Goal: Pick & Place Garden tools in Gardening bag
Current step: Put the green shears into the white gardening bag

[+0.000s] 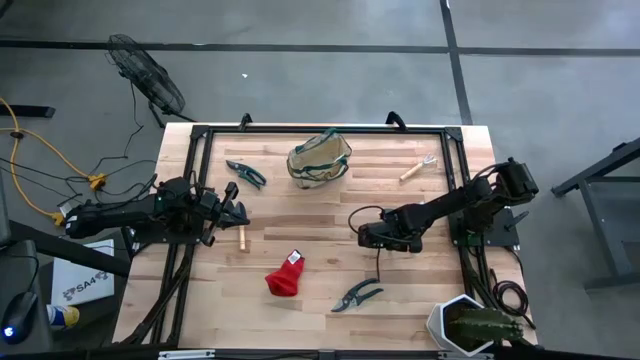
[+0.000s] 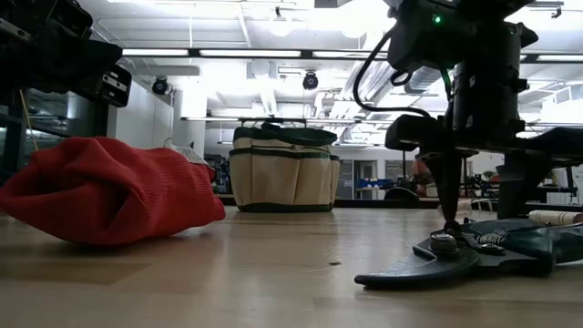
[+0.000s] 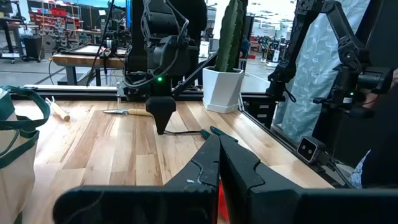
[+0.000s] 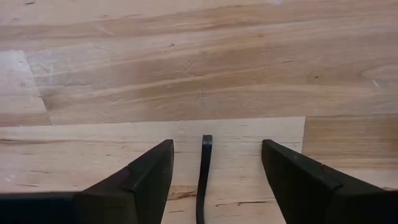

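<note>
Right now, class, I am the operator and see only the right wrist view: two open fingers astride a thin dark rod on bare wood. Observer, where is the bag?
Observer: The gardening bag stands by the table's top edge in the high view, well apart from the right gripper.
Operator: And what is the other arm doing?
Observer: The left gripper is shut, over the table's left side, with the red fabric piece lying between the two arms.
</note>
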You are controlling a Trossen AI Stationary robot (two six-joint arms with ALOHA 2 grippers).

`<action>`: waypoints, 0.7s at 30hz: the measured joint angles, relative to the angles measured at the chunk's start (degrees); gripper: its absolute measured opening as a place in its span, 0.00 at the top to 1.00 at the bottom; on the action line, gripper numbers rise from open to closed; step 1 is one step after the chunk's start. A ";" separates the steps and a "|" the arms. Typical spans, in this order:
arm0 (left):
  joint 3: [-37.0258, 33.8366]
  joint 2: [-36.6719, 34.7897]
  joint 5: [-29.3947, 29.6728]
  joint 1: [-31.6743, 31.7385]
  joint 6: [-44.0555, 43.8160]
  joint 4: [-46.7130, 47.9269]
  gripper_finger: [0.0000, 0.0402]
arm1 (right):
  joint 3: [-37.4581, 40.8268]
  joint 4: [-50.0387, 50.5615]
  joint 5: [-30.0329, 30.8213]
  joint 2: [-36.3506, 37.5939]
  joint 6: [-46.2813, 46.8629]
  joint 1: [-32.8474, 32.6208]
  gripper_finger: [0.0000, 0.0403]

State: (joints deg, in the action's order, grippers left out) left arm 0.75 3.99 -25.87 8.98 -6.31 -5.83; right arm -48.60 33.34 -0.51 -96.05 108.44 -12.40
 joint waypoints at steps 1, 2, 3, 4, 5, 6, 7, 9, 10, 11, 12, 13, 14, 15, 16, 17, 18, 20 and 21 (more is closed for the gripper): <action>0.00 0.00 0.00 0.01 -0.02 0.00 1.00 | 0.02 0.13 0.04 0.00 0.00 0.00 0.45; 0.00 0.00 -0.01 0.02 0.00 -0.02 1.00 | 0.02 0.25 0.10 0.00 -0.02 0.00 0.47; 0.00 0.00 0.00 0.00 0.00 -0.02 1.00 | 0.04 0.36 0.14 0.00 -0.06 0.00 0.50; 0.00 0.00 -0.02 0.01 -0.02 -0.02 1.00 | 0.04 0.51 0.15 0.00 -0.23 -0.01 0.53; 0.00 0.00 -0.08 0.02 -0.02 0.00 1.00 | 0.07 0.65 0.11 0.00 -0.48 -0.02 0.55; 0.00 0.00 -0.18 0.00 -0.02 -0.01 1.00 | 0.07 0.74 0.05 0.00 -0.61 -0.02 0.58; 0.00 0.00 -0.19 0.01 -0.02 -0.02 1.00 | 0.09 0.86 -0.02 -0.02 -0.82 -0.04 0.60; 0.00 0.00 -0.17 0.01 -0.02 -0.02 1.00 | 0.11 0.97 -0.14 -0.02 -1.52 -0.09 0.64; 0.00 0.00 -0.17 0.02 0.00 0.00 1.00 | 0.13 1.04 -0.23 -0.02 -1.59 -0.09 0.65; 0.00 0.00 -0.17 0.01 -0.02 -0.01 1.00 | 0.13 1.07 -0.36 -0.02 -1.63 -0.09 0.66; 0.00 0.00 -0.17 0.02 -0.02 -0.01 1.00 | 0.13 1.09 -0.48 -0.02 -1.73 -0.09 0.67; 0.00 0.00 -0.17 0.01 0.00 -0.02 1.00 | 0.15 1.11 -0.50 -0.04 -1.83 -0.09 0.68; 0.00 0.00 -0.17 0.00 -0.02 0.00 1.00 | 0.15 1.12 -0.52 -0.04 -1.95 -0.09 0.68; 0.00 0.00 -0.15 0.00 0.00 -0.02 1.00 | 0.15 1.12 -0.56 -0.04 -1.97 -0.09 0.69; 0.00 0.00 -0.15 0.01 -0.02 -0.01 1.00 | 0.15 1.12 -0.70 -0.04 -1.99 -0.07 0.69; 0.00 0.00 -0.15 0.00 -0.01 -0.01 1.00 | 0.15 1.11 -0.88 -0.04 -2.00 -0.04 0.69; 0.00 0.00 -0.15 0.01 -0.01 -0.02 1.00 | 0.15 1.09 -1.03 -0.07 -2.02 -0.04 0.69; 0.00 0.00 -0.15 0.02 -0.02 -0.02 1.00 | 0.17 1.09 -1.37 -0.07 -2.10 -0.04 0.70; 0.00 0.00 -0.15 0.01 -0.01 -0.01 1.00 | 0.17 1.09 -1.44 -0.07 -2.15 -0.02 0.71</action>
State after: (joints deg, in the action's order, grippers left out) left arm 0.75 3.99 -26.02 8.98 -6.32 -5.84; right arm -48.42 34.44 -1.96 -96.12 106.30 -12.43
